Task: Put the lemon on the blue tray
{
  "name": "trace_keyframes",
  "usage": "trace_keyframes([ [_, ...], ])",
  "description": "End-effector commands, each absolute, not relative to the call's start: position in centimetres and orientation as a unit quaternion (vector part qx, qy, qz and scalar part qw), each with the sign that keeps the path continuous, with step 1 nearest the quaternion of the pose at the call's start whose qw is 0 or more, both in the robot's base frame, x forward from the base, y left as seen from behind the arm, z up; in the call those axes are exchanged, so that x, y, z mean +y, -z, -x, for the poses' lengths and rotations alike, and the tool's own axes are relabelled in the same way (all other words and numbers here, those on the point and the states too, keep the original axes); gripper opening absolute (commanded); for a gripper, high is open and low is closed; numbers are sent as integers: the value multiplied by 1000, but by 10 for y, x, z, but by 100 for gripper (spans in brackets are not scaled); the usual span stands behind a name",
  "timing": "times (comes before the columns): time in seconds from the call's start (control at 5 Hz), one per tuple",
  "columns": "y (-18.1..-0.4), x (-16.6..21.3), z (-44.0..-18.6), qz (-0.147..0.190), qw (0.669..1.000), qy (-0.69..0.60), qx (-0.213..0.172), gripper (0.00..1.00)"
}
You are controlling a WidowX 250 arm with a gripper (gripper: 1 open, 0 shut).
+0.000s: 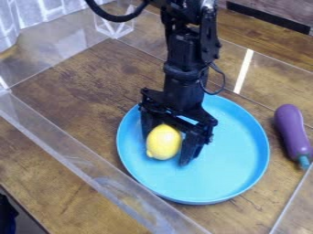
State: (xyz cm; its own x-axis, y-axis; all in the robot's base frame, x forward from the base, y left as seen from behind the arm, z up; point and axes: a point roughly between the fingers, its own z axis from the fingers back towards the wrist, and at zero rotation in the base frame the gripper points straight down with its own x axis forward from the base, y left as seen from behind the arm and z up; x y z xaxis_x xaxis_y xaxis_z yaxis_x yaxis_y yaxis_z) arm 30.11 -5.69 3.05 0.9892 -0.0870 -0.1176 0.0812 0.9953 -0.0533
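Observation:
The yellow lemon [162, 143] lies on the blue tray [239, 169], left of the tray's middle. My black gripper [169, 143] points straight down over it, jaws spread wide with a finger on each side of the fruit. The left finger [143, 125] stands near the lemon's left edge and the right finger [196, 146] a little off its right side. I cannot tell whether either finger touches the fruit. The lemon rests on the tray floor.
A purple eggplant [294, 131] with a teal stem lies on the wooden table right of the tray. Clear plastic walls [55, 146] run along the left and front. A white lattice object [113, 23] sits at the back left.

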Motion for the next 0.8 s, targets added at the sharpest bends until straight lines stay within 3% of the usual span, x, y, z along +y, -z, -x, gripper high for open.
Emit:
trace_keyframes([
  [0.0, -51, -63, -300, 29, 998, 61, 18, 100],
  [0.6, -70, -55, -290, 28, 998, 53, -6, 100],
])
